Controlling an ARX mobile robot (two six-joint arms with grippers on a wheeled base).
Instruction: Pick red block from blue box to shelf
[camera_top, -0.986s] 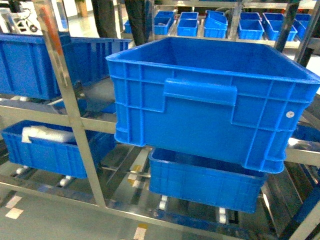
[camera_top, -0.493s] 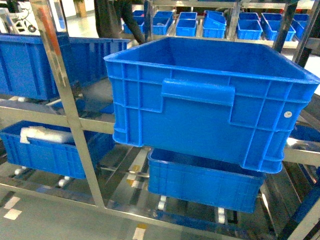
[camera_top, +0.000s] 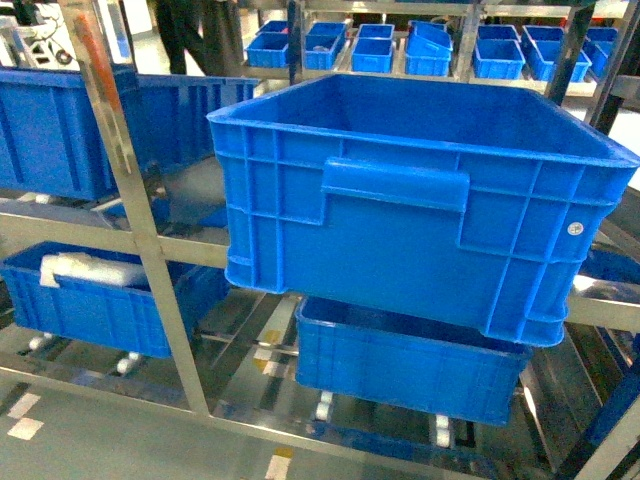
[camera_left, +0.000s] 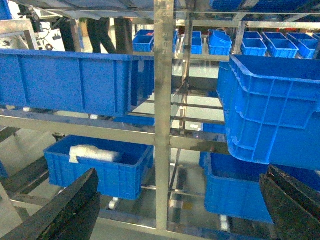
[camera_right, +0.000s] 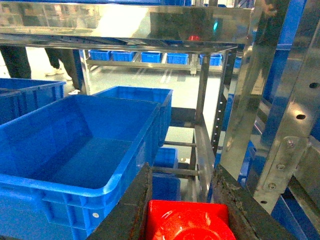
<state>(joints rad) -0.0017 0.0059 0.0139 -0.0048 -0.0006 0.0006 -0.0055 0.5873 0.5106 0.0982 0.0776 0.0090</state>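
The red block (camera_right: 187, 222), glossy with a round knob, sits clamped between the two dark fingers of my right gripper (camera_right: 182, 175), which is shut on it. It hangs beside a steel upright (camera_right: 250, 100) of the shelf, just right of an open dark blue crate (camera_right: 75, 150). My left gripper (camera_left: 180, 175) is open and holds nothing, facing a shelf upright (camera_left: 164, 100). In the head view the shelf (camera_top: 130, 200) fills the frame and neither gripper shows. Blue boxes are in view.
A large dark blue ribbed crate (camera_top: 420, 200) stands tilted on the middle tier, with another (camera_top: 410, 365) below it. A lower left crate (camera_top: 100, 300) holds a white bundle (camera_top: 90, 268). More crates line the racks behind. A person walks at the back.
The head view has shifted slightly, so the big crate sits a little further left. The person in the background has walked to the left.
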